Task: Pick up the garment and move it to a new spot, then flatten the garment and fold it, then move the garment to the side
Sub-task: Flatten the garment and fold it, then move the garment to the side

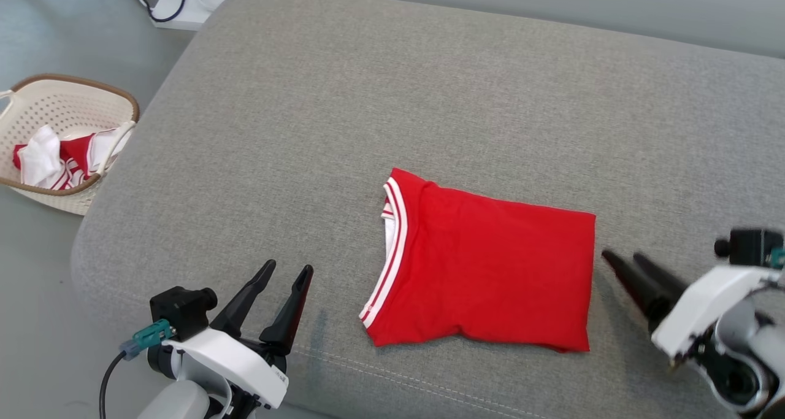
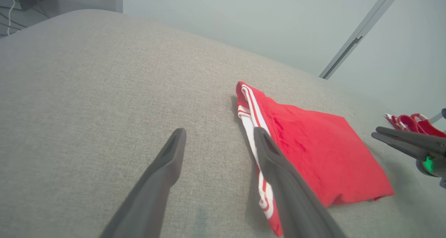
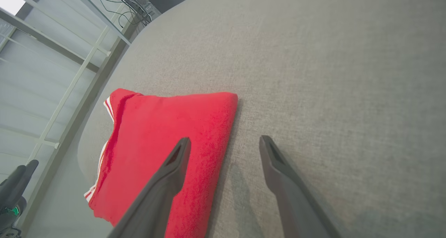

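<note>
Red shirt (image 1: 490, 265), white-striped at the collar, was found folded into a flat rectangle on the grey cushion (image 1: 368, 100). Left claw (image 1: 288, 265) and right claw (image 1: 620, 255) were seen spread, empty.

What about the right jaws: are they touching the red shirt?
Apart. The head view shows a thin strip of grey cushion between the tips of the open right jaws and the shirt.
</note>
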Robot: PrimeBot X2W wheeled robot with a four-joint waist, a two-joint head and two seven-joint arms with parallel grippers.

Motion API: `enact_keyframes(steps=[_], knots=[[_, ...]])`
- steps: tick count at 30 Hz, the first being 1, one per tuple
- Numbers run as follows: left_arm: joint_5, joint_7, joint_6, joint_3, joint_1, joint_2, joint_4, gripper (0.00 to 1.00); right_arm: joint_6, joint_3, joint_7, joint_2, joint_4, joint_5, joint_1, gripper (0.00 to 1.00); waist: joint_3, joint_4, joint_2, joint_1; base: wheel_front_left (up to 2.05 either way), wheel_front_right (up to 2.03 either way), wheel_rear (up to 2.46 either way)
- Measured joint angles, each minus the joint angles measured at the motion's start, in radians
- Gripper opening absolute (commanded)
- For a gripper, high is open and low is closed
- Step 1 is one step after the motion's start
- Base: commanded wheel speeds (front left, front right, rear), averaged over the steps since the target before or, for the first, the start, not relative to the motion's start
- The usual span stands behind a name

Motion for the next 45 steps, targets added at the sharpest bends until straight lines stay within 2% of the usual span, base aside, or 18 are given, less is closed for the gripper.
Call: enact_keyframes(steps=[7,18,21,22,28,32,45], knots=[[0.007,0.000,0.000,0.001,0.000,0.007,-0.006,1.00,0.000,0.004,-0.018,0.051,-0.020,0.031,0.094,1.00,0.003,-0.013,0.0000,0.0000,0.00,0.00,0.00],[0.007,0.000,0.000,-0.018,-0.002,0.007,-0.009,1.00,0.000,0.005,-0.022,0.119,0.041,0.038,0.046,0.99,0.013,0.048,0.0000,0.0000,0.00,0.00,0.00],[0.007,0.000,0.000,-0.023,-0.002,0.007,-0.009,1.00,0.000,0.008,-0.021,0.146,0.061,0.038,0.028,0.11,0.012,0.062,0.0000,0.0000,0.00,0.00,0.00],[0.008,0.000,0.000,-0.025,-0.002,0.007,-0.008,1.00,0.000,0.010,-0.021,0.152,0.065,0.039,0.025,0.00,0.009,0.064,0.0000,0.0000,0.00,0.00,0.00],[0.028,0.000,0.000,-0.015,-0.002,0.008,-0.008,1.00,0.000,0.015,-0.060,0.155,0.077,0.039,0.024,0.00,-0.007,0.054,0.0000,0.0000,0.00,0.00,0.00],[0.047,0.000,0.000,0.000,-0.002,0.007,-0.005,1.00,0.000,0.005,-0.096,0.129,0.081,0.039,0.026,0.00,-0.018,0.027,0.0000,0.0000,0.00,0.00,0.00],[0.070,0.000,0.000,0.012,0.007,0.008,0.004,1.00,0.000,0.005,-0.145,0.095,0.069,0.039,0.059,0.00,-0.072,-0.119,0.0000,0.0000,0.00,0.00,0.00]])
